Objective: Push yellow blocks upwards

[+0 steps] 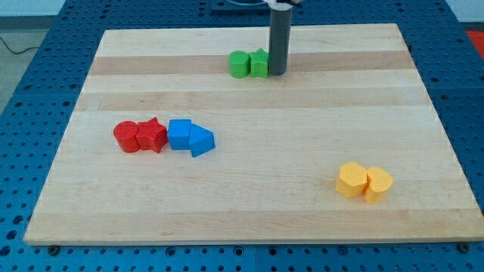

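Note:
Two yellow blocks lie side by side near the view's bottom right: a yellow block (351,180) on the left and a yellow heart-shaped block (377,183) touching it on the right. My tip (277,72) is far from them, near the view's top centre, right next to the right side of a green star (259,63). The dark rod rises straight up from there out of the view's top.
A green cylinder (240,64) touches the green star's left side. At the middle left sit a red cylinder (126,137), a red star (152,135), a blue cube (179,134) and a blue triangular block (201,140) in a row. The wooden board (249,211) lies on a blue perforated table.

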Available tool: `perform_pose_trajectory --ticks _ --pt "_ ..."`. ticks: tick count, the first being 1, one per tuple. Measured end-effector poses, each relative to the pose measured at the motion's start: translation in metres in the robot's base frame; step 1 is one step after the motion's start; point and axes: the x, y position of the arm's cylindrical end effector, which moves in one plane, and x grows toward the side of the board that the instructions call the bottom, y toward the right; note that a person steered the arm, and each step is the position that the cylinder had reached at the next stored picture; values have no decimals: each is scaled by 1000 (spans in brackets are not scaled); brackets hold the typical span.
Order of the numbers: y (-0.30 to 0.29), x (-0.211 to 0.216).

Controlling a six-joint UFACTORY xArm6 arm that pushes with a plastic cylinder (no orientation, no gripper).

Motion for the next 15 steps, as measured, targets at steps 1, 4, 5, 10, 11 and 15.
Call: perform_pose_trajectory --ticks 1,4,5,10,11,15 --pt "3 2" --pt "220 156" --pt "243 247" --pt "112 230" --pt "113 220" --pt "167 209"
